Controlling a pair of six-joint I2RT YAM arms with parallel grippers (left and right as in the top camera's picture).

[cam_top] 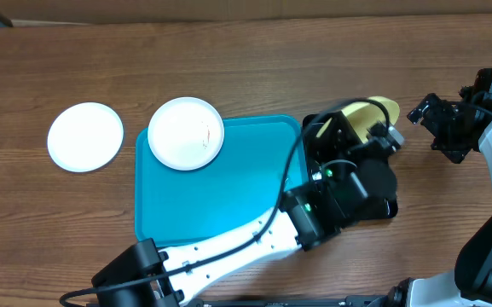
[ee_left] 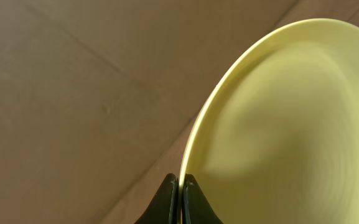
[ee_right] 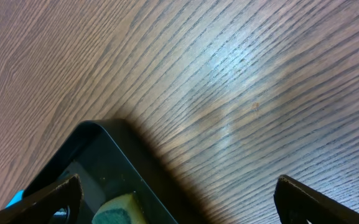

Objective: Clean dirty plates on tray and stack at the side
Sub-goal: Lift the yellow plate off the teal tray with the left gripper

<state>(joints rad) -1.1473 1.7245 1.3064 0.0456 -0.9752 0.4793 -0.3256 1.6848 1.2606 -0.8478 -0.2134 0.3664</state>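
Observation:
My left gripper [ee_left: 180, 186] is shut on the rim of the pale yellow plate [ee_left: 291, 124]. It holds the plate tilted above the black tray, as the overhead view [cam_top: 372, 114] shows. A white plate [cam_top: 186, 133] with a small reddish smear lies on the far left corner of the turquoise tray [cam_top: 228, 188]. The other white plate [cam_top: 84, 136] lies on the table left of the tray. My right gripper [cam_top: 437, 121] is to the right of the yellow plate, wide open and empty [ee_right: 179, 199] above the wood.
The glossy black tray [cam_top: 378, 209] sits right of the turquoise tray, mostly under my left arm. Its corner [ee_right: 104, 146] shows in the right wrist view with a yellow-green sponge [ee_right: 120, 208] inside. The table is brown wood.

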